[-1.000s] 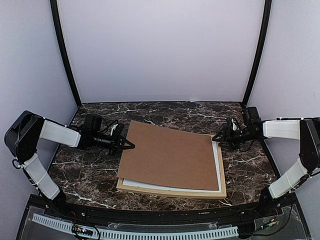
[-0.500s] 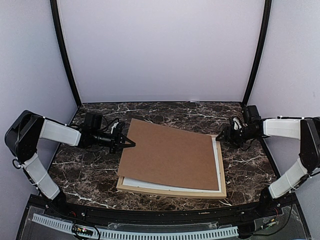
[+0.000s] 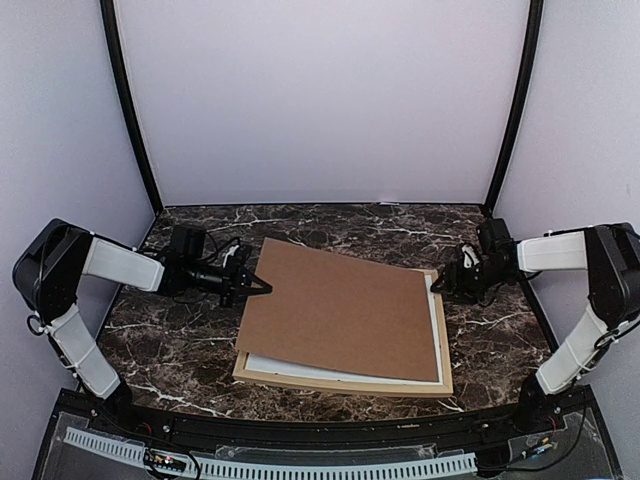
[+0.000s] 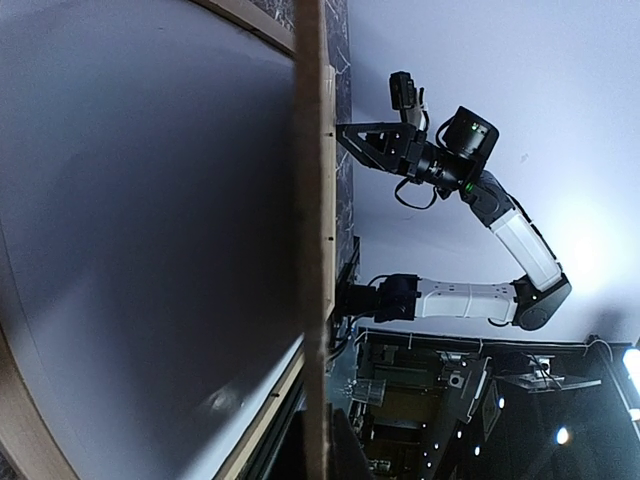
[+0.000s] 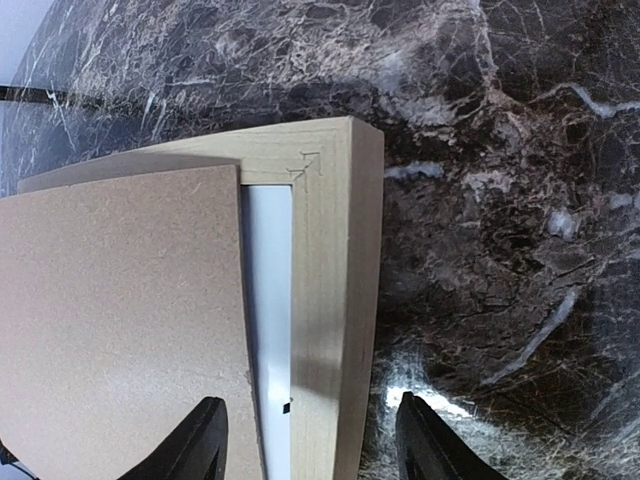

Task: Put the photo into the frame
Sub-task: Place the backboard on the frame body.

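Left gripper (image 3: 262, 289) pinches backing board (image 3: 340, 310); frame (image 5: 345, 200) sits between right gripper's (image 5: 310, 402) open jaws

Brown backing board (image 3: 345, 310), pale wood frame (image 3: 340, 385), white sheet (image 3: 300, 369), black white-veined marble table (image 3: 190, 350).

Dark marble table (image 3: 185, 352); plain lilac walls (image 3: 320, 100).

I count two arms on my screen: the left arm (image 3: 110, 265) at the picture's left and the right arm (image 3: 560, 250) at its right. Each ends in one claw, so there are two: left claw (image 3: 262, 290) and right claw (image 3: 437, 281). There is one marble tabletop (image 3: 180, 350). On it are one light wooden frame (image 3: 340, 385), one white sheet (image 3: 300, 369) and one brown cardboard backing board (image 3: 340, 310).
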`<action>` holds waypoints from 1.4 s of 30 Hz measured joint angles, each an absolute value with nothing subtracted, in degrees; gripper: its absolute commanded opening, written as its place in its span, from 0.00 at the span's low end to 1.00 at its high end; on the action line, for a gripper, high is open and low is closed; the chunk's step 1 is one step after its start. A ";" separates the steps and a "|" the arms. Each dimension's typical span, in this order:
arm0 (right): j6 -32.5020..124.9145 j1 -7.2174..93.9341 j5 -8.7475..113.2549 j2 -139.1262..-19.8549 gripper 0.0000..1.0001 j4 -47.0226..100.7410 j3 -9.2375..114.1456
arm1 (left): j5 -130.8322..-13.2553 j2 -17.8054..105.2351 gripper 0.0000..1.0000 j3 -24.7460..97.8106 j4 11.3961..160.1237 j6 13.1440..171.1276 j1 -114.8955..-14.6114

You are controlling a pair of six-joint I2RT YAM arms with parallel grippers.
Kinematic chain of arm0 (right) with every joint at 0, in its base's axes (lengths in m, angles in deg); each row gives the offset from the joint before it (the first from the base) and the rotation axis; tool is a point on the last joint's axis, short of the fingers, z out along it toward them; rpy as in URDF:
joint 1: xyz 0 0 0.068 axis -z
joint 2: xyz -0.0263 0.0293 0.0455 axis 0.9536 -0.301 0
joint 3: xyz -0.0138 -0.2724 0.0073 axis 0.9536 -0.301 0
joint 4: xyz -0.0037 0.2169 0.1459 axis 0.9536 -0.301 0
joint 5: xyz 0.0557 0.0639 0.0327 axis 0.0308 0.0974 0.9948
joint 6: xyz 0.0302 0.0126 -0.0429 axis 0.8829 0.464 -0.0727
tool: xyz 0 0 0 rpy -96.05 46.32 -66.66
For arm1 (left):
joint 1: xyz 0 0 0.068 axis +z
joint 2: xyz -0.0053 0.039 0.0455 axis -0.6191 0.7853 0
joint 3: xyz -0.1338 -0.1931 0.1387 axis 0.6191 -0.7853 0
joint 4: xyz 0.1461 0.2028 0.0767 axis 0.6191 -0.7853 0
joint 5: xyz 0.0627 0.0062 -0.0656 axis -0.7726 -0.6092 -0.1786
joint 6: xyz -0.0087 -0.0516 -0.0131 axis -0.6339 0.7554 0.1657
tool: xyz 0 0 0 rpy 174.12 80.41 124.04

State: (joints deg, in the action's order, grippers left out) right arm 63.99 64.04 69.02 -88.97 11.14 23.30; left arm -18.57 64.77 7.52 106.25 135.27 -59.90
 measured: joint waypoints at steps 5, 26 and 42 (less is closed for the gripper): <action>63.88 64.04 69.02 -89.65 0.58 11.68 23.30 | -17.50 65.28 0.00 7.52 108.15 137.72 -59.90; 63.86 64.04 69.13 -89.91 0.58 12.43 23.30 | -15.31 66.39 0.00 7.63 109.96 141.37 -59.90; 63.86 64.04 70.72 -90.61 0.57 13.08 22.64 | -18.07 67.62 0.00 16.39 94.79 129.13 -60.69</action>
State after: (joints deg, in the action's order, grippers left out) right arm 63.86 64.04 70.72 -90.61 13.08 22.64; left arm -18.07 67.62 16.39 94.79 129.13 -60.69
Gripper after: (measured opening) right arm 0.572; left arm 0.033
